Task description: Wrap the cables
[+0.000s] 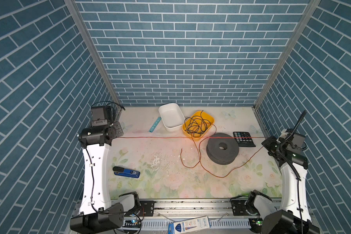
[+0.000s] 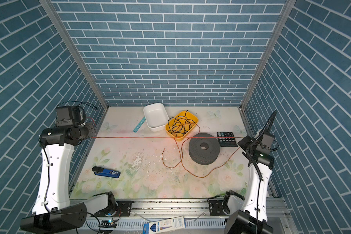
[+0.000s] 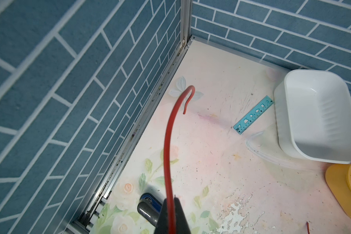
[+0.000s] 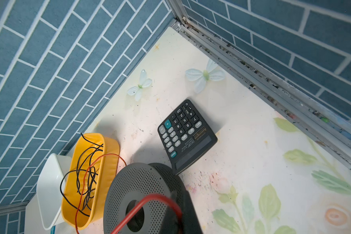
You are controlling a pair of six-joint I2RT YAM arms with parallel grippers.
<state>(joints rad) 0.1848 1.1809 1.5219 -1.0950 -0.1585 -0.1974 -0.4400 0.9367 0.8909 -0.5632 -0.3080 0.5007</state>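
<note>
Left wrist view: what is in the grip?
— Your left gripper (image 3: pixel 172 204) is pinched tight on the wire (image 3: pixel 167 145) near one end. A short hooked tail sticks out beyond the grip.
— And the right side?
— Your right gripper (image 4: pixel 179 205) looks closed on the same wire, though that wrist view is blurred at the tips. In both top views one stretch runs dead straight between your two grippers. It is raised above the table (image 1: pixel 150 182) and passes over the spool (image 1: pixel 222 147) and calculator (image 1: pixel 244 139), so both ends of that stretch must be held.
— Why spread so wide?
— My guess is that you are pulling one length straight so it can go into a coil without kinks. Set that far apart, you get the longest span.
— Where is the rest?
— Slack. From your right gripper it drops to the table and curves round in front of the spool. Then it climbs into the yellow bin (image 1: pixel 209 118), where it mixes with the black tangle (image 1: pixel 196 126). A free end lies on the table left of the spool.
— How does it look?
— Thin, copper-red and springy, in loose open loops with nothing wound yet. Mind that bin: pulling may drag the tangle out
</note>
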